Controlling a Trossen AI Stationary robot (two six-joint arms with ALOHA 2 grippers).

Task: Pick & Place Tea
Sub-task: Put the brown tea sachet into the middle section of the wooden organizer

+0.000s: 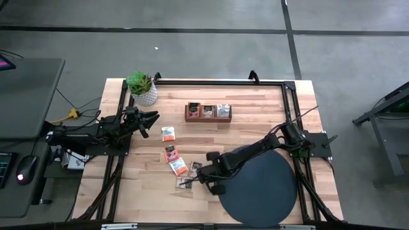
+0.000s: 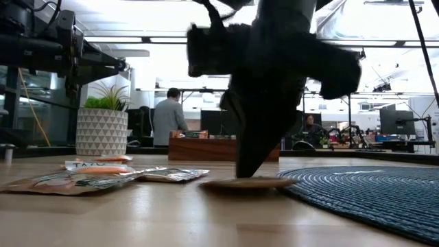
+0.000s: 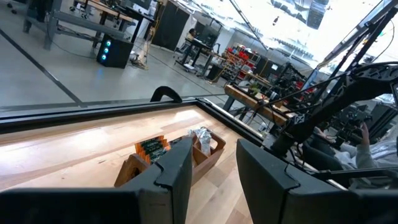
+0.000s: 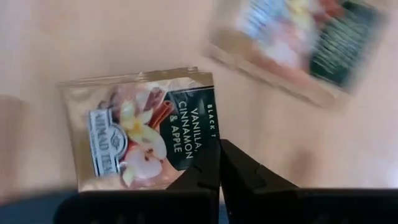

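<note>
Overhead, two dark robot arms are working at a pale wooden bench (image 1: 255, 115). The right tool (image 1: 197, 181) is reaching down near the front middle of the bench, just beside the edge of a round dark-blue woven mat (image 1: 262, 188). Its fingers are pressing together, pinching the edge of a beige flat tea sachet with a dark label panel (image 4: 140, 127) that is lying flat on the wood; whether it is lifting at all is hard to judge from the level view. A second sachet (image 4: 298, 46) is lying close by, blurred. Three more sachets, two orange-and-white and a red one between them, are sitting in a loose line toward the bench's middle, the red one touching the nearer orange-and-white one. A brown wooden three-compartment tray (image 1: 208, 112) is standing near the far edge, holding upright tea bags in each section. A small green plant in a white patterned pot (image 1: 142, 88) is sitting at the far left corner. The left tool (image 1: 148, 122) is hovering over the left side, its fingers partly apart and carrying nothing.
</note>
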